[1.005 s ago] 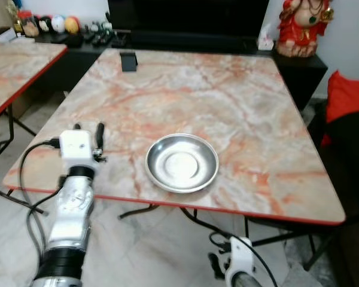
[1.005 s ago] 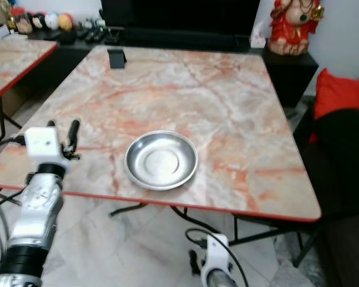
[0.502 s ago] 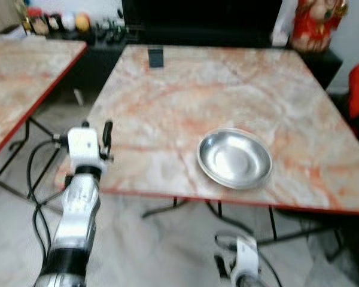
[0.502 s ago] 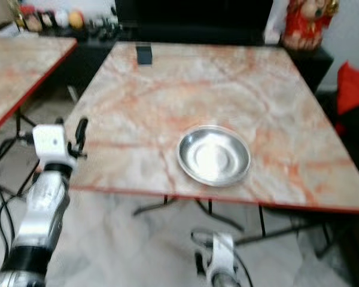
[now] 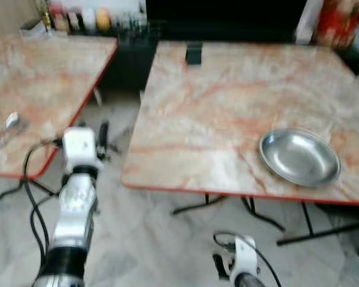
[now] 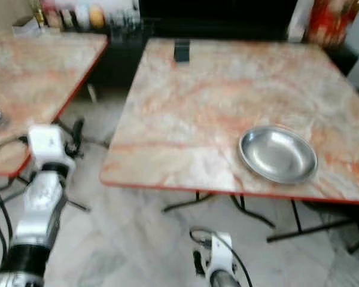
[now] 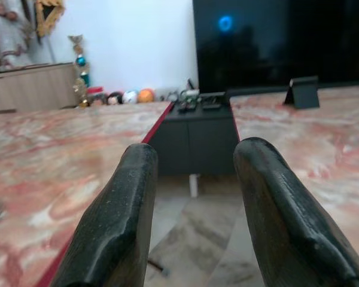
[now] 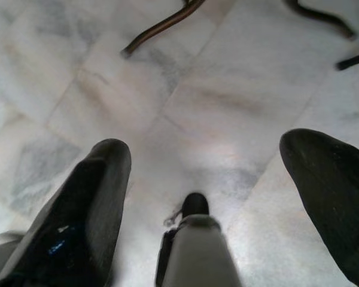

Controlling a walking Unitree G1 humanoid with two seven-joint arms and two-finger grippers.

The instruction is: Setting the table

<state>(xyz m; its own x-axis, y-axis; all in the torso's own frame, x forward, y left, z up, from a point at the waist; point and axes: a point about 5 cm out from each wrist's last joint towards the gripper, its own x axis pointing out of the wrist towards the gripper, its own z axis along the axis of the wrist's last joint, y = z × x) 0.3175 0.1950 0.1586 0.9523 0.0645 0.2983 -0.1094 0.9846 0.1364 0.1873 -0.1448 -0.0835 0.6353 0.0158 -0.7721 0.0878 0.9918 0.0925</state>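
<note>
Well right of left pincer [image 5: 96, 133] (empty): dish [image 5: 299, 158]

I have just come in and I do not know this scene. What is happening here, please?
The robot stands between two marble-pattern tables. A steel plate lies on the right table; what looks like a spoon lies on the left table. The left gripper is raised and open, holding nothing, over the gap between the tables. The right gripper hangs open above the floor.
</note>
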